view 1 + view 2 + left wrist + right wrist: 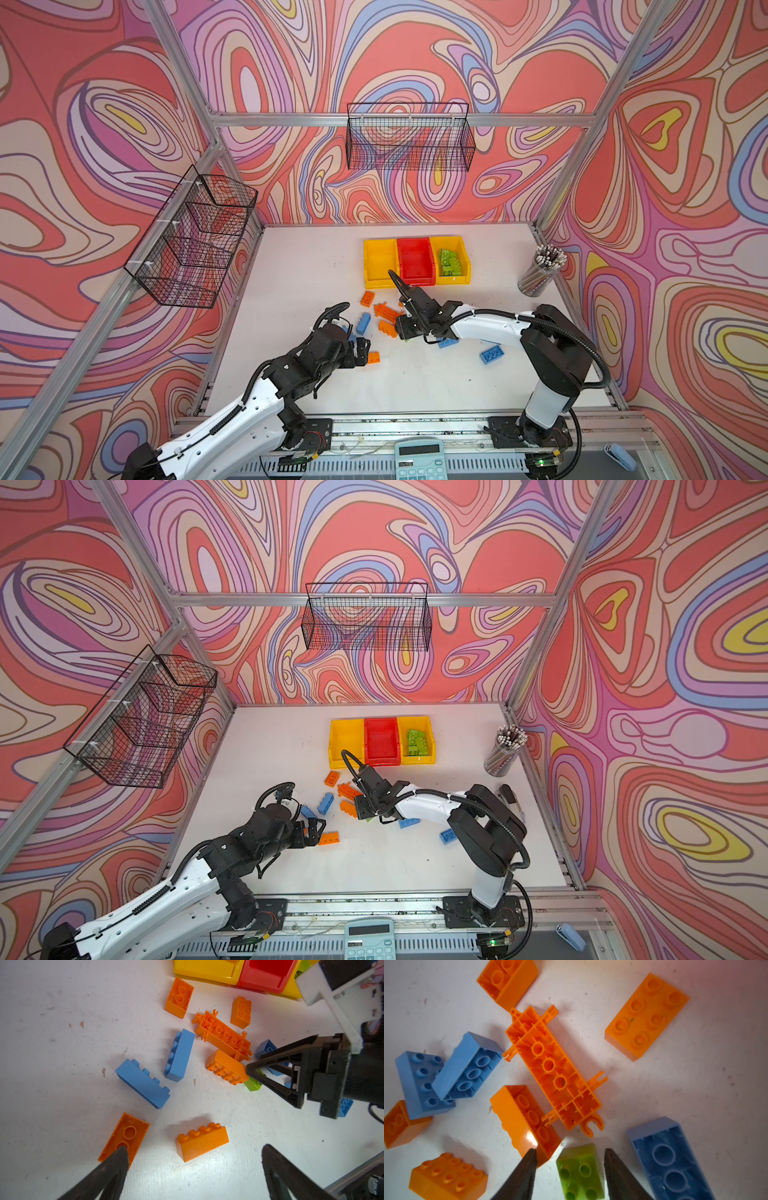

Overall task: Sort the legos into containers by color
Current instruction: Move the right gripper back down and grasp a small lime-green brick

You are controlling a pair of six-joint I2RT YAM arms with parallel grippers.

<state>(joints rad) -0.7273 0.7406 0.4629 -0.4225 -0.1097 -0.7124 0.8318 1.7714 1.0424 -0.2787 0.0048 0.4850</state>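
Now your right hand [570, 1149] straddles the lime brick [580, 1169] on the table [311, 257], jaws not yet clamped, seemingly to carry it to its green mates [450, 262] in the yellow bin [466, 262] at one o'clock. Your left hand [193, 1146] hangs wide open over an orange brick [202, 1142].

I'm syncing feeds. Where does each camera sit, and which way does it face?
Both top views: high over the front edge, looking down and back at the white table; both arms show.
Left wrist: on the left arm, looking down past the open left gripper at loose bricks; the right gripper shows.
Right wrist: on the right arm, looking down between its fingers at a lime green plastic brick.
Shared: both wrist views show that brick and the jagged orange plastic piece.
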